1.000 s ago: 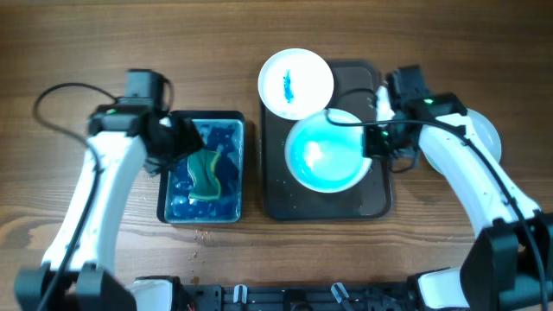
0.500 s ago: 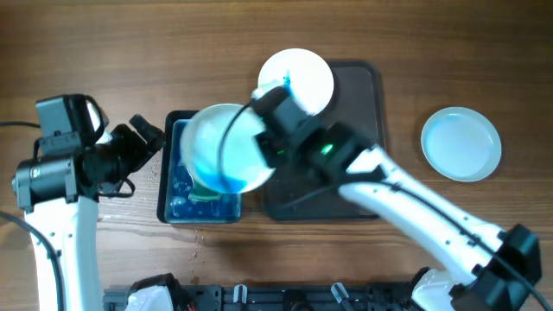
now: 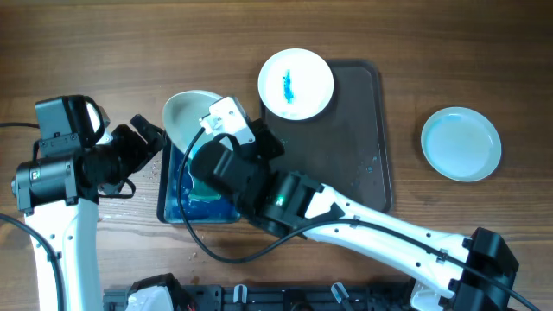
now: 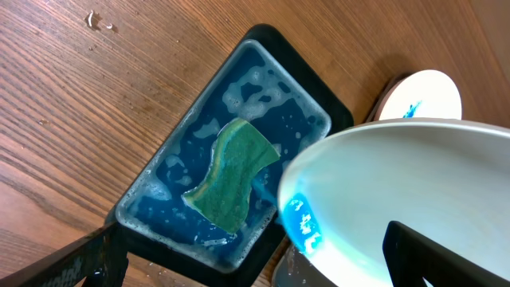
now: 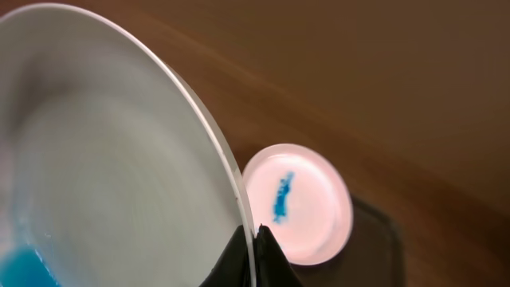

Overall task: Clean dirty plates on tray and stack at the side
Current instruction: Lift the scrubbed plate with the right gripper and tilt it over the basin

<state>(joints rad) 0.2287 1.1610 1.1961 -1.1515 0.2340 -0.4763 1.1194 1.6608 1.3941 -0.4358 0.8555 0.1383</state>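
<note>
Overhead, the right arm crosses toward 9 o'clock, covering much of the blue basin [image 3: 170,206] and hiding its own grasp, with the held plate [image 3: 186,112] tilted above the basin's far end. The smeared plate [image 3: 295,82] overlaps the tray [image 3: 346,155] at its 11 o'clock corner, and a third plate [image 3: 460,142] lies on the tabletop [image 3: 432,52] at 3 o'clock. In the left wrist view the left tool [image 4: 255,267] gapes wide and empty, its fingers cut off, near the sponge [image 4: 231,179]; in the right wrist view the right tool [image 5: 255,253] pinches the held plate's rim, barely in frame.
</note>
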